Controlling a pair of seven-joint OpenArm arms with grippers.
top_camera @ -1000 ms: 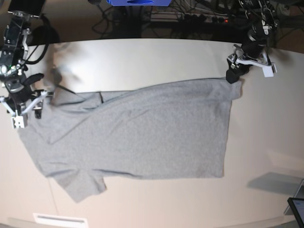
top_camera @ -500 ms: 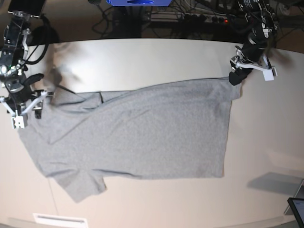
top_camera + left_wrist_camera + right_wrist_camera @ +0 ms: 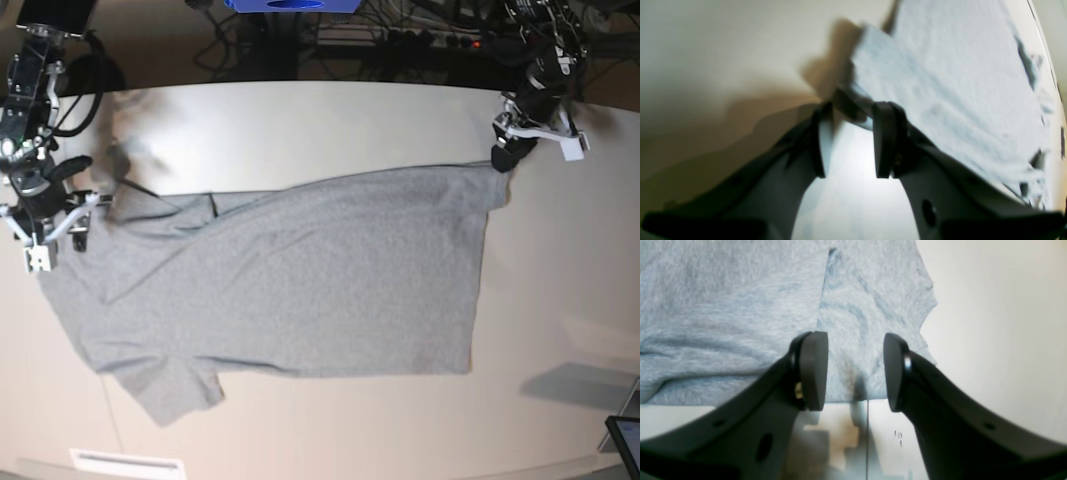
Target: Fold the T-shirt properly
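I see the T-shirt (image 3: 300,280) lying flat, plain grey side up, spread across the table's middle, one sleeve near-left.

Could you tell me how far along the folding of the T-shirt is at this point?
Early. Done: the T-shirt lies spread on the table, though one sleeve near the right gripper is bunched. In hand: both grippers are open, the left gripper at the hem corner. Left: every fold; none shows yet.
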